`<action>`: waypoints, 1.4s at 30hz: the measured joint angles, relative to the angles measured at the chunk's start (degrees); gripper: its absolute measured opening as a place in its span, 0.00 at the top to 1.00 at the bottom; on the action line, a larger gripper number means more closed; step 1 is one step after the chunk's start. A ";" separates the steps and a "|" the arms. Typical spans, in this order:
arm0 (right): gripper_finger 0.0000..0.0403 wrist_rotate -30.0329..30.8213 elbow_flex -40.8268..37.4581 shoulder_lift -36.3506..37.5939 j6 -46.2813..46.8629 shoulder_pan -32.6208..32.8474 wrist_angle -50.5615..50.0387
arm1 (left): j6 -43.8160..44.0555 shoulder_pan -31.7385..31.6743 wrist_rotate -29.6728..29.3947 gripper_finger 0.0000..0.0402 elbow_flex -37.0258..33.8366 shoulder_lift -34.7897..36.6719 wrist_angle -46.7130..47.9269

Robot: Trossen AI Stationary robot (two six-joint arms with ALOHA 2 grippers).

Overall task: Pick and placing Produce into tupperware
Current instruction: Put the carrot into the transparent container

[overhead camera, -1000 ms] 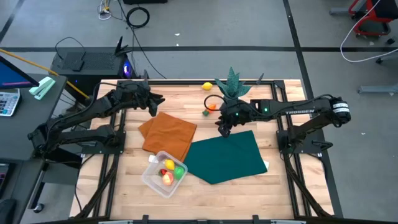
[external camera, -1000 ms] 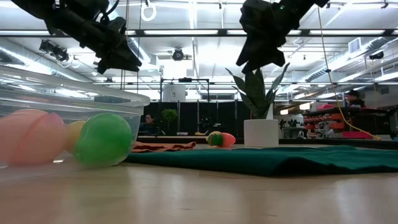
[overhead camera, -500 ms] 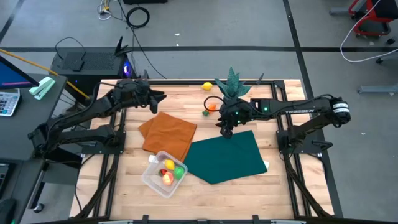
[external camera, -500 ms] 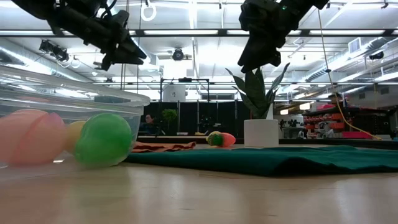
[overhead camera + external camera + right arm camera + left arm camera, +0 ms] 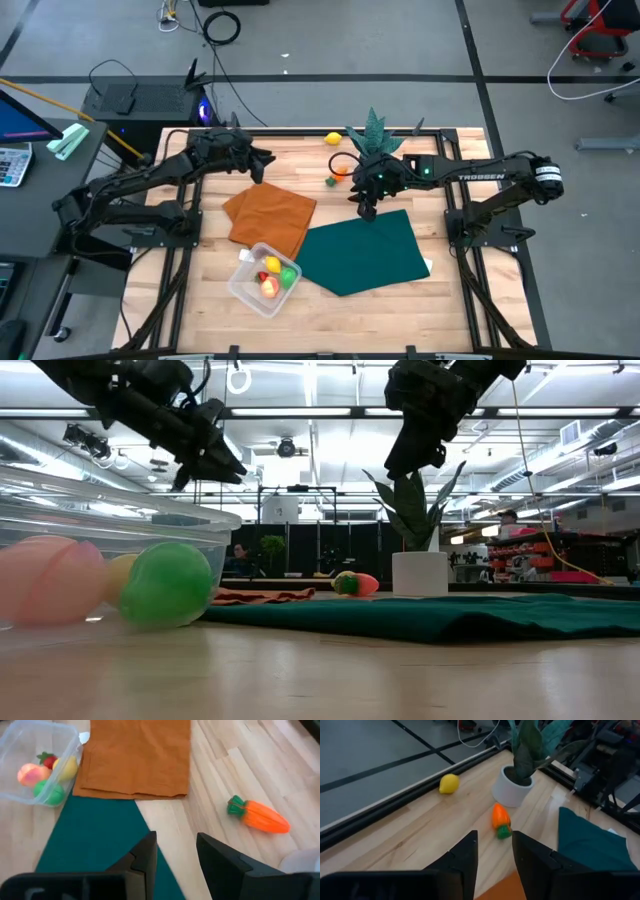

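Observation:
The clear tupperware [image 5: 265, 278] stands near the table's front on bare wood, holding a peach [image 5: 27, 772], a green [image 5: 52, 794], a yellow [image 5: 67, 767] and a red [image 5: 46, 759] toy. An orange carrot [image 5: 500, 817] and a yellow lemon [image 5: 449, 783] lie on the wood near the far edge. My left gripper [image 5: 262, 160] hangs open above the orange cloth's far corner, pointing toward the carrot [image 5: 338, 172]. My right gripper [image 5: 367, 208] hangs open above the green cloth's far edge, nearer than the carrot [image 5: 260, 815]. Neither holds anything.
A spiky green plant in a white pot [image 5: 375, 140] stands close to the right of the carrot. An orange cloth [image 5: 270, 215] and a green cloth [image 5: 365, 250] lie flat mid-table, the orange one overlapping the green one's edge. Bare wood lies between the cloths and the far edge.
My left gripper has moved a little toward the table's right, toward the carrot, and sunk slightly. My right gripper has stayed in place and rolled about its own pointing line. The produce and the tupperware have not moved.

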State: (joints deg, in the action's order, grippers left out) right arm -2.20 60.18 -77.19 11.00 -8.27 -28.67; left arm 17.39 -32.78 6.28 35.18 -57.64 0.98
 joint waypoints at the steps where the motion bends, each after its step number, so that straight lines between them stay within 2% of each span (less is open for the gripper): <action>1: 0.73 -0.02 0.00 0.00 -1.05 0.02 0.00 | 0.00 0.36 0.01 0.67 0.00 -0.77 -0.95; 9: 0.68 -4.58 0.09 0.00 -15.58 0.02 2.23 | -0.67 2.24 0.03 0.66 0.00 -6.14 -8.17; 16: 0.60 -4.74 5.84 -1.18 -23.54 -2.24 -5.12 | -3.17 2.00 -0.21 0.67 0.00 -6.96 -7.91; 24: 0.59 -4.72 23.64 -14.58 -32.62 -5.20 -18.85 | -3.64 0.97 -0.65 0.66 0.00 -6.92 -7.45; 30: 0.59 -5.91 34.47 -23.55 -43.78 -6.37 -28.15 | -3.69 -0.71 -0.65 0.67 0.00 -6.77 -4.53; 35: 0.54 -5.59 41.02 -30.38 -46.05 -6.39 -35.73 | -3.74 -3.00 -0.61 0.66 0.00 -5.25 0.94; 40: 0.49 -5.45 42.84 -34.70 -48.98 -6.22 -34.98 | -4.21 -5.50 -0.63 0.65 0.00 -2.34 4.54; 42: 0.46 -3.46 42.84 -36.06 -50.42 -5.89 -34.62 | -4.11 -6.37 -0.63 0.66 0.00 -1.11 5.59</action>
State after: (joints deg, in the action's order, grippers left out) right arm -5.66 103.02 -113.25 -39.41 -14.15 -63.29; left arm 13.28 -39.15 5.65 35.18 -58.75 6.57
